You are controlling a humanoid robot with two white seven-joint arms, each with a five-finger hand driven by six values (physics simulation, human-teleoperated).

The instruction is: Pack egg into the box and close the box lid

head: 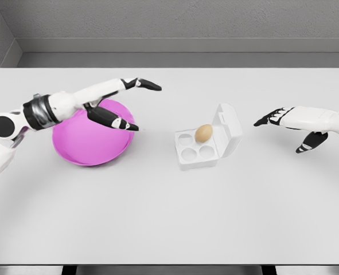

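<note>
Egg (203,133) sits already in the back right cup of the box (199,153), a small white carton with four round cups, and the other three cups show as empty. The lid (229,127) stands open behind and to the right of the tray, tilted up, so its inner side faces the egg. This box is close to the middle of the white table (169,217), with much free surface in front of it and on both sides, and the front table edge runs along the bottom of the picture. To the left lies the pink bowl (89,150), well apart from the box. The left hand (120,103) hangs over the bowl's right rim with fingers spread wide and long, thumb pointing toward the box, and it holds nothing. The arm covers part of the bowl, so the bowl's inside behind it is hidden. The right hand (289,125) hovers right of the lid, apart from it, fingers stretched toward the box and thumb hanging down, also holding nothing. Its forearm is cut off by the right picture edge, and the left arm by the left edge.
</note>
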